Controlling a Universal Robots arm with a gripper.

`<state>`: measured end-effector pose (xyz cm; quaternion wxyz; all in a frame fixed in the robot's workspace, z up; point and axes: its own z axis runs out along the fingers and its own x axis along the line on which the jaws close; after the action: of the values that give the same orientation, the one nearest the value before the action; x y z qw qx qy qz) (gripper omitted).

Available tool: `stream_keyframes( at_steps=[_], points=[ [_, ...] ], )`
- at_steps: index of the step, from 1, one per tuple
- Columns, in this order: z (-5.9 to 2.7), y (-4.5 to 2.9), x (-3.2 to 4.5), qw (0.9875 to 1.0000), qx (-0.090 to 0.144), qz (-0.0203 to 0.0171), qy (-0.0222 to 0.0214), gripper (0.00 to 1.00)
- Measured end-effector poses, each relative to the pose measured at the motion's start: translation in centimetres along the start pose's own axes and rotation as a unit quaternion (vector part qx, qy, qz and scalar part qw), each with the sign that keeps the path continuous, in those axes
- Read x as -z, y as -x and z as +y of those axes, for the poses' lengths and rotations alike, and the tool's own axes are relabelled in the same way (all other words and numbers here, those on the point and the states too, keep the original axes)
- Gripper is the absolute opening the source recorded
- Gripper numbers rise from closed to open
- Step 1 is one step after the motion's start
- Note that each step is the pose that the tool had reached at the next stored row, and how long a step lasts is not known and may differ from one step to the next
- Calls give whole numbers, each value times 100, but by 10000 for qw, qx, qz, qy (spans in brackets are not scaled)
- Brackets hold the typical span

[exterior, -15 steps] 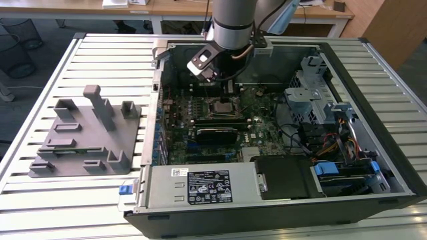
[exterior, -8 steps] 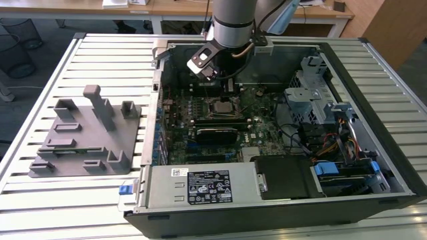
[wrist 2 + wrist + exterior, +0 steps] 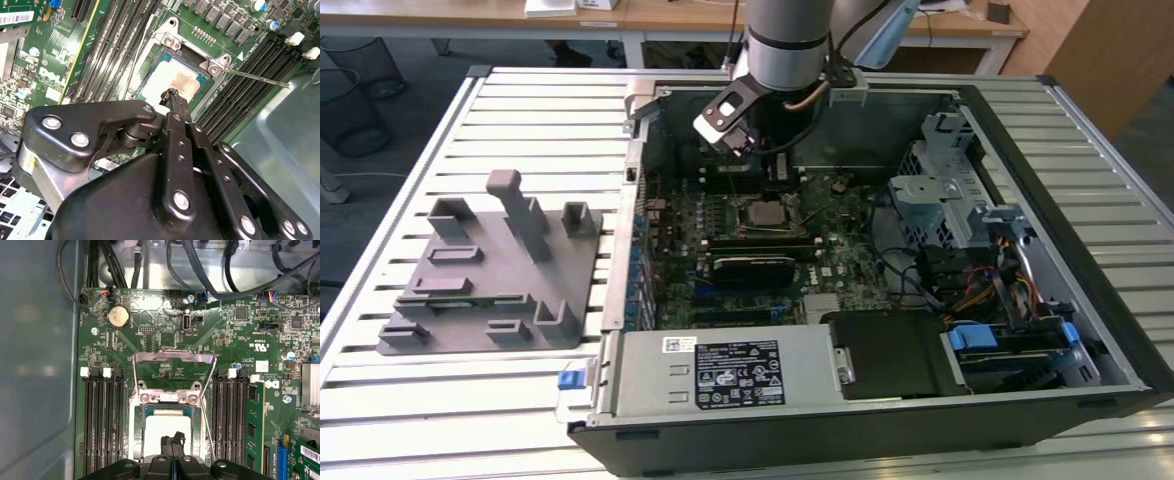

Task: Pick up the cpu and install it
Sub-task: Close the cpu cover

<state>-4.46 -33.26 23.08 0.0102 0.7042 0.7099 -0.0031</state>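
The cpu [image 3: 159, 429] in the open socket [image 3: 169, 398], gripper [image 3: 172, 440] over it, fingers together, empty; white label [image 3: 261, 365] nearby.

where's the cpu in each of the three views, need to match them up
Exterior view: the cpu sits mid-motherboard, under the arm.
Second wrist view: the pale square just beyond the shut claw.
First wrist view: the pale square behind the claw, between the memory slots.
Shared landmark: the metal socket frame around the cpu, also in the second wrist view.
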Motion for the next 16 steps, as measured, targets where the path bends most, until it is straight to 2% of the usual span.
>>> stream_keyframes(
  at_steps=[16],
  points=[
    [1,2,90,10000,0,0,-1,12]
  ],
)
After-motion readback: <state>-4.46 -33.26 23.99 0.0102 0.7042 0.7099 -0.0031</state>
